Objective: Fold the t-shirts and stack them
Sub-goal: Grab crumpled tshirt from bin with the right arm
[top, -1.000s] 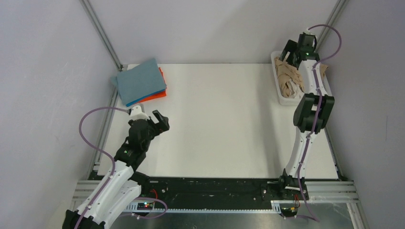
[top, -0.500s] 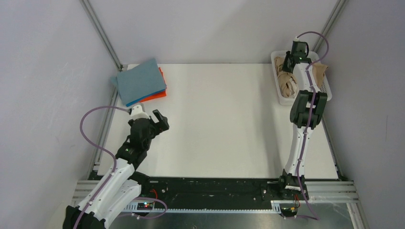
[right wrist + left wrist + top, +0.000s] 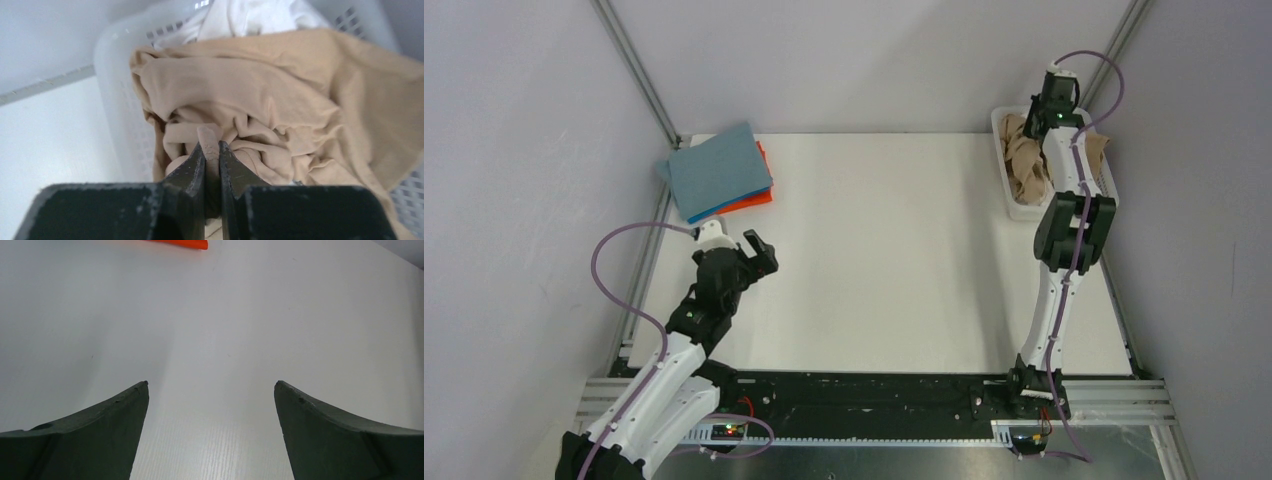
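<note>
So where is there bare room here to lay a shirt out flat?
The wide middle of the table is bare, bordered by the folded stack far left, the basket far right and the near edge. Crowded: the basket, stuffed with the tan shirt the right tool pinches, and the spot under the open left tool.

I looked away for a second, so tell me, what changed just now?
The right gripper shifted slightly over the basket and closed on a fold of the tan shirt. The left gripper stayed open and still above the table. The folded stack has not moved.
</note>
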`<state>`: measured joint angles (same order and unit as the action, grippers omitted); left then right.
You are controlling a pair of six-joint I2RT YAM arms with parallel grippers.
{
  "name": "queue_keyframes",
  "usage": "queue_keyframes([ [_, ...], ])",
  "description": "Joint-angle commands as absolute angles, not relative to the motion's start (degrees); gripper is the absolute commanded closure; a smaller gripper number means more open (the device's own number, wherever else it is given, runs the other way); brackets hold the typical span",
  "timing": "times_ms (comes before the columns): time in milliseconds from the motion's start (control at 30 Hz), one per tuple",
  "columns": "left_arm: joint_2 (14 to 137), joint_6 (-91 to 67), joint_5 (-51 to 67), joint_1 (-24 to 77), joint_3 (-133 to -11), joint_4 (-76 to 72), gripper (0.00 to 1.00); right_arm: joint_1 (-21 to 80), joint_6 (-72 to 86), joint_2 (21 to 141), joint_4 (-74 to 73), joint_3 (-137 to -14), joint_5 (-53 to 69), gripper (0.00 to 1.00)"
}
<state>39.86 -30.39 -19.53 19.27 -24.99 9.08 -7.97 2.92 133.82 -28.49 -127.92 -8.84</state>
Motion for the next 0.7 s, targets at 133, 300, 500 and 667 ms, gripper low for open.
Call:
queue_keyframes([
  [133, 37.34, -29.81, -19.71, 19.47, -25.53, 7.08, 0.02, -7.91, 1.24, 118.22, -18.34, -130.94, -11.81, 0.99],
  [300, 36.48, -29.80, -19.65, 19.49, -25.72, 7.08, 0.02, -7.79, 2.54, 113.90, -14.76, -131.67, -9.72, 1.00],
  [500, 35.13, -30.00, -18.79, 19.47, -25.69, 7.07, 0.02, -5.20, 3.46, 108.77, -12.15, -137.71, -6.77, 1.00],
  [667, 33.29, -30.35, -17.45, 19.42, -25.31, 7.12, 0.02, -0.90, 4.39, 100.38, -3.30, -136.13, -3.36, 1.00],
])
